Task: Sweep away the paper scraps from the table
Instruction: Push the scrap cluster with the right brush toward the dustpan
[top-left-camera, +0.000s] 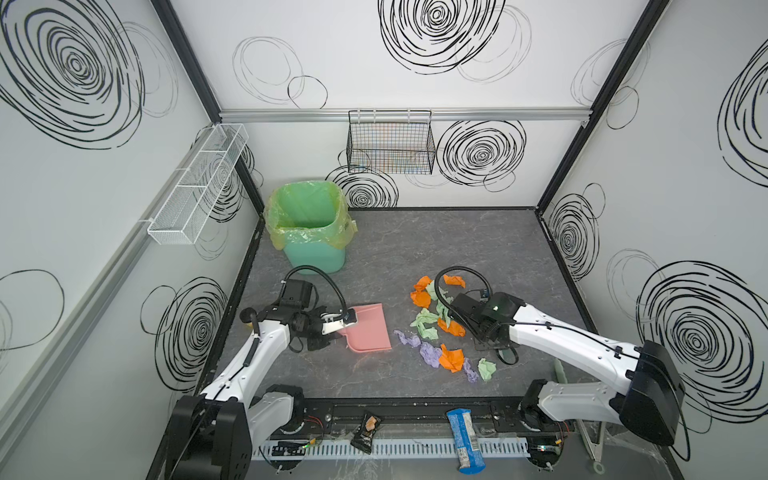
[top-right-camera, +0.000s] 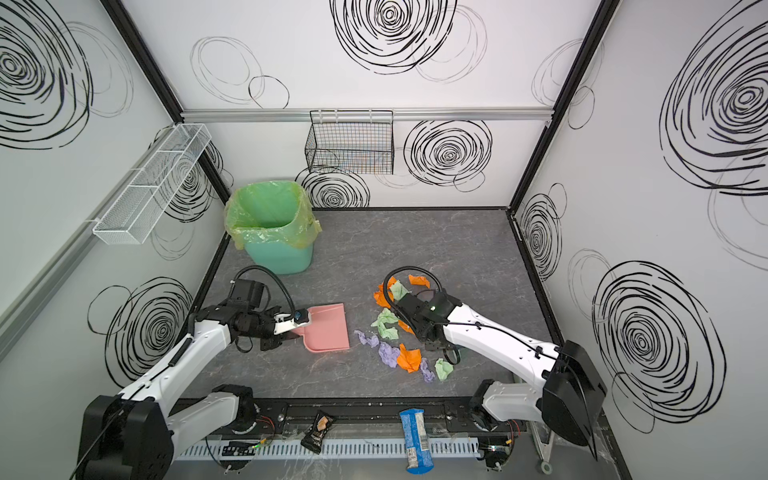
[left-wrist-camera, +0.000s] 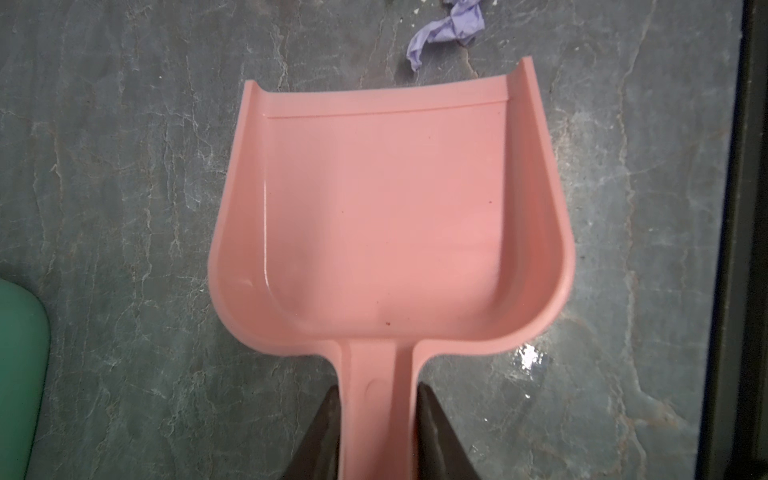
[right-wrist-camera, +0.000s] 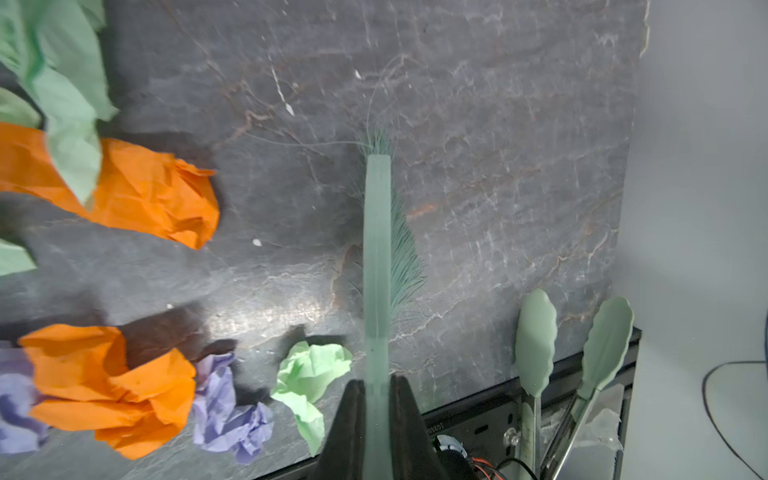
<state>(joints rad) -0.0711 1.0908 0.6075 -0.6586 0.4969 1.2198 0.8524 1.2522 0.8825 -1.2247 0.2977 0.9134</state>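
Your left jaws pinch the smooth pink dustpan (left-wrist-camera: 390, 208); right jaws clamp the bristly green brush (right-wrist-camera: 377, 249) beside crumpled paper scraps (right-wrist-camera: 124, 195).

From my station I saw white walls (top-left-camera: 340, 62) on three sides, each scrawled with black spiral doodles (top-left-camera: 482, 153). Black posts (top-left-camera: 187, 58) framed the corners, and an aluminium rail (top-left-camera: 498, 114) crossed the back wall. A black wire basket (top-left-camera: 390, 145) hung from it; a white mesh shelf (top-left-camera: 199, 183) ran along the left wall. Light was even and soft.
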